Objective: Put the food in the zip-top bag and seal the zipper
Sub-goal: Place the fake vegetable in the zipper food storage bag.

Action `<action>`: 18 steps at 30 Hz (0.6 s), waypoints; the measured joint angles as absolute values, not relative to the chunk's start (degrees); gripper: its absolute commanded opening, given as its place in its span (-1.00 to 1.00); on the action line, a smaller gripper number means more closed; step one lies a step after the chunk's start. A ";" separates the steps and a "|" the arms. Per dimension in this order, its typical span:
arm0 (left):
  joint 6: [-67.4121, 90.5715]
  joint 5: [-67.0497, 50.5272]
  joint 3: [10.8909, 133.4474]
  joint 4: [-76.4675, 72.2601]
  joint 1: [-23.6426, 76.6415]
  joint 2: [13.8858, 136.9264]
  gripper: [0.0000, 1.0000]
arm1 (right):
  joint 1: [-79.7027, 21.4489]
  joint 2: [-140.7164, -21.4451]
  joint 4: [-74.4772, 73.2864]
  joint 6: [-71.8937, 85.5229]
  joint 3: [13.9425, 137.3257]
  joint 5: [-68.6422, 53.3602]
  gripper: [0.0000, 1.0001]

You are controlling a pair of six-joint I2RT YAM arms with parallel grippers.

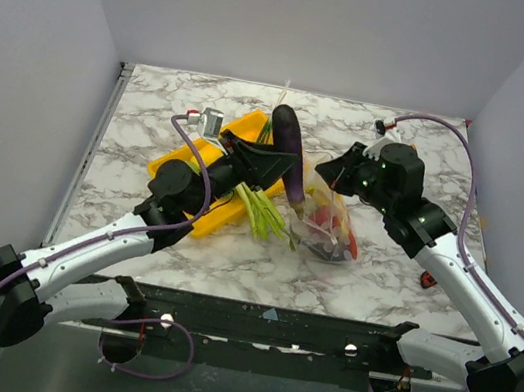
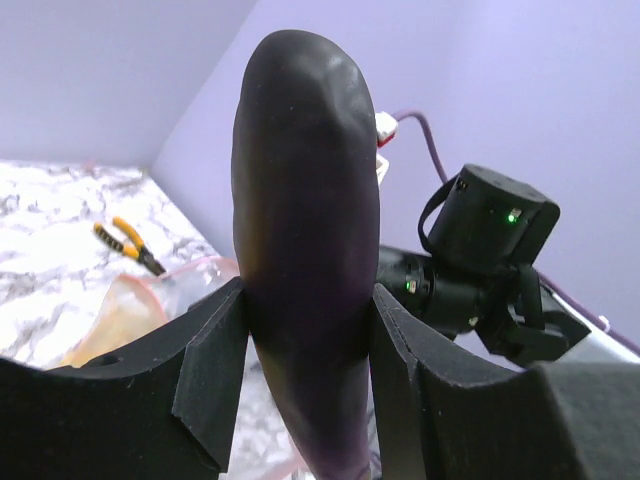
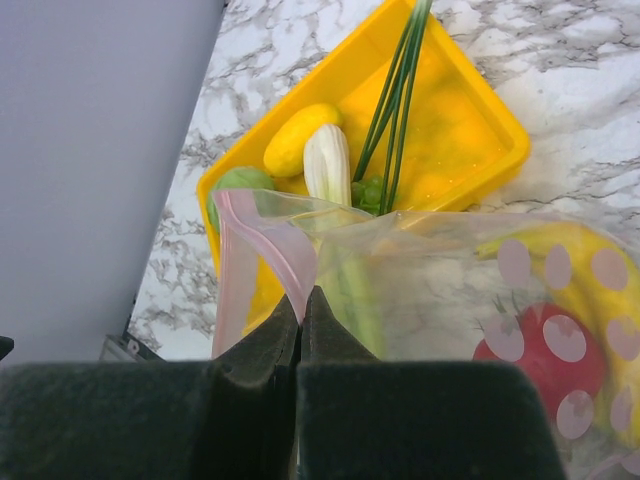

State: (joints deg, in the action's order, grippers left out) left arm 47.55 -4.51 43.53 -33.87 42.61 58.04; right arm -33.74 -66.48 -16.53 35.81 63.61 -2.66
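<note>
Clamped on the purple eggplant (image 2: 305,180), my left pincer (image 2: 308,330) aims it at the zip-top bag (image 3: 430,270), whose edge my right pincer (image 3: 300,320) pinches and lifts open.

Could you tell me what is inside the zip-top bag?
Through the zip-top bag, a red round food and a yellow food show. Anything lower is hidden by the right gripper.
</note>
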 measured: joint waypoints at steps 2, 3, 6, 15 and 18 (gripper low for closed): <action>45.43 -0.97 43.66 -37.63 45.10 59.64 -1.00 | -33.74 -66.48 -16.56 36.16 63.66 -2.66 -0.99; 43.86 1.10 43.66 -39.64 46.50 60.82 -1.00 | -33.74 -66.48 -16.56 36.53 63.70 -2.63 -0.99; 38.68 6.31 43.66 -44.60 49.76 64.01 -1.00 | -33.74 -66.50 -17.02 38.65 64.25 -2.22 -0.99; 29.04 14.00 43.66 -53.56 52.71 71.16 -1.00 | -33.74 -66.41 -20.45 51.16 69.28 1.34 -0.99; 27.33 15.00 43.66 -54.41 52.75 71.59 -1.00 | -33.78 -66.41 -22.48 54.72 70.70 4.38 -0.99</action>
State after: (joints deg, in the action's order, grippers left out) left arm 27.33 15.00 43.66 -54.41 52.75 71.59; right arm -33.78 -66.41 -22.48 54.72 70.70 4.38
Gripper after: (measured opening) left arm 0.470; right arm 0.006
